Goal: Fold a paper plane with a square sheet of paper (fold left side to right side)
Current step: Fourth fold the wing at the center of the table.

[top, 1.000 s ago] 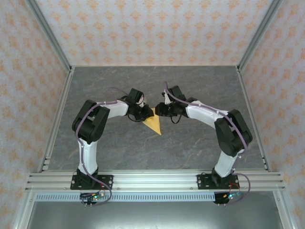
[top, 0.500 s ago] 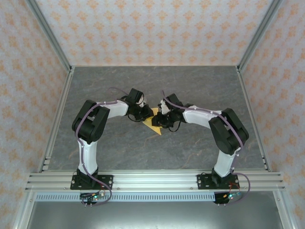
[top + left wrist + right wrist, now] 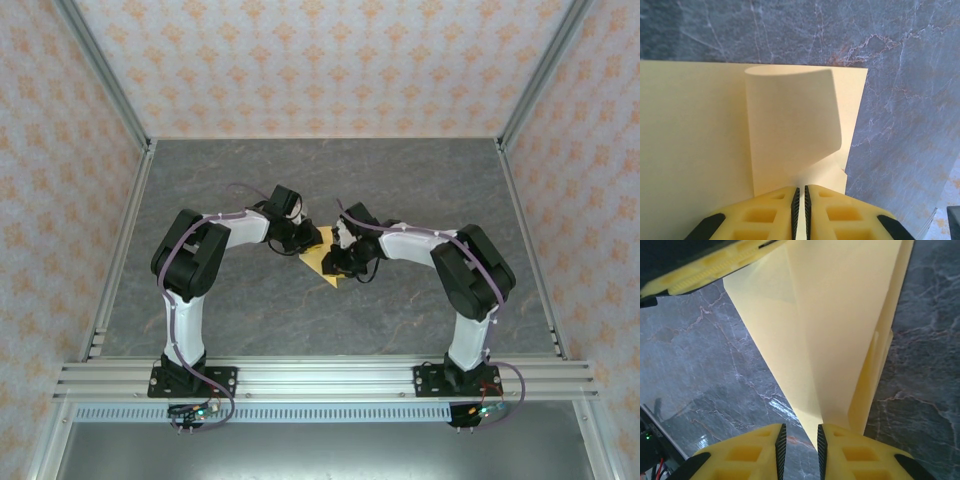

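Observation:
The yellow-orange paper (image 3: 321, 264) lies folded into a pointed shape on the grey table, its tip toward the arms. My left gripper (image 3: 304, 243) is at the paper's back left edge. In the left wrist view the left gripper (image 3: 800, 189) is shut on a raised, curling flap (image 3: 790, 120) of the paper (image 3: 695, 140). My right gripper (image 3: 339, 262) is low over the pointed end. In the right wrist view the right gripper (image 3: 799, 429) is open a little, with the paper's tip (image 3: 816, 425) under its right finger. The left gripper's yellow fingers (image 3: 715, 262) show at the top left there.
The grey marble-patterned tabletop (image 3: 250, 310) surrounds the paper. Patterned walls and aluminium frame posts (image 3: 100, 70) enclose the table. The base rail (image 3: 320, 378) runs along the near edge.
My right gripper has moved from beside the paper's back end toward the near side, down onto the pointed tip. The left gripper has stayed in place.

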Available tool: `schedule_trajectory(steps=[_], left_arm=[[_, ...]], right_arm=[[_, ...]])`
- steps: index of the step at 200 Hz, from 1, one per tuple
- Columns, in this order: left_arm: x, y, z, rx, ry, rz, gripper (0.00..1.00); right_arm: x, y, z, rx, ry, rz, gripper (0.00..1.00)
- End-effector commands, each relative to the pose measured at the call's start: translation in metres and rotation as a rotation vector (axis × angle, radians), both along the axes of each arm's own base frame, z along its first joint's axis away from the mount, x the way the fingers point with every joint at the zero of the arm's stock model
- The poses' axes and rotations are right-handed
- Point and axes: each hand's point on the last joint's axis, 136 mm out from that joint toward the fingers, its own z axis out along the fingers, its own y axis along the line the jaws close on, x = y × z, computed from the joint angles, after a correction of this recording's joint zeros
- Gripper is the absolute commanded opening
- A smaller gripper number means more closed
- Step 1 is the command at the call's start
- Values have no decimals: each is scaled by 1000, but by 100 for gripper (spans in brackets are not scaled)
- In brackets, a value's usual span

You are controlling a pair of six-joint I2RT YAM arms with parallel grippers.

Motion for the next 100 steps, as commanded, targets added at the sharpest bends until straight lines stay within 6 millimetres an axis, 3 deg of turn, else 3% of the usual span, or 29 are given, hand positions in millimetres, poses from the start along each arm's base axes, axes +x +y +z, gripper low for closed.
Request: schedule_trajectory(steps=[1,100], left_arm=[[-27,20,-39,117,105,8,15],[-27,21,-39,120,105,8,15]], right_arm=[[-4,-6,-11,-70,14,16,27],[-21,-18,-24,-133,69,30,27]])
